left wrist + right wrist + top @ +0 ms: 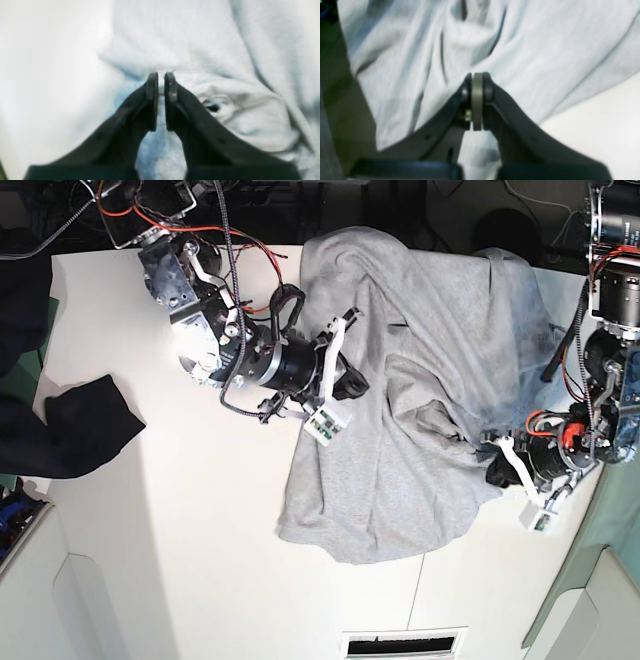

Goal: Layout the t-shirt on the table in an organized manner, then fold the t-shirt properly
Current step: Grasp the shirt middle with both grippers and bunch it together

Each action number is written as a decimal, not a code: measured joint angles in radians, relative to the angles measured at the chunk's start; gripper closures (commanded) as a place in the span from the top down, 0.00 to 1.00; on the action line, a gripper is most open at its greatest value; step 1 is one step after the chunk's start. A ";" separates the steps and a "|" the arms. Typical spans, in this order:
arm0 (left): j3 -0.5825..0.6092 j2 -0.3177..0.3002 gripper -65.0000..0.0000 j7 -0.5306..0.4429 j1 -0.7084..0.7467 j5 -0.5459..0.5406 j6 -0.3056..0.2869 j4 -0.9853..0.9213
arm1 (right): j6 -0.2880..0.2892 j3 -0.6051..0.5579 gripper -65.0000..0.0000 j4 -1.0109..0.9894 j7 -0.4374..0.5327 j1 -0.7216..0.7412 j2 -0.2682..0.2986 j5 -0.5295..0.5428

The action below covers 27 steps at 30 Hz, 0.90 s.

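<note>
The heather-grey t-shirt (400, 460) lies crumpled across the right half of the white table (180, 530), with no lettering showing. My right gripper (355, 385), on the base view's left, is at the shirt's left edge. In the right wrist view this gripper (477, 75) is shut, with nothing between the fingers and the t-shirt (532, 50) lying below it. My left gripper (493, 465) is at the shirt's right edge. In the left wrist view it (161, 75) is nearly closed above a fold of the t-shirt (200, 37).
A dark navy cloth (85, 430) lies at the table's left edge. Cables and arm bases crowd the far edge (200, 220) and the right side (610, 330). A thin seam (415, 590) runs across the tabletop near the front.
</note>
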 measured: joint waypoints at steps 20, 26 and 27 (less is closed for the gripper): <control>0.001 -0.057 0.09 0.016 0.346 -0.049 -0.085 0.019 | -0.037 0.023 0.00 -0.909 0.322 0.481 -0.181 -0.293; 0.000 -0.056 0.03 -0.070 0.293 0.032 -0.047 -0.083 | -0.008 0.023 0.00 -0.919 0.344 0.467 -0.161 -0.274; -0.002 -0.056 0.00 -0.070 0.263 0.048 -0.039 -0.113 | -0.001 0.023 0.00 -0.918 0.353 0.465 -0.145 -0.258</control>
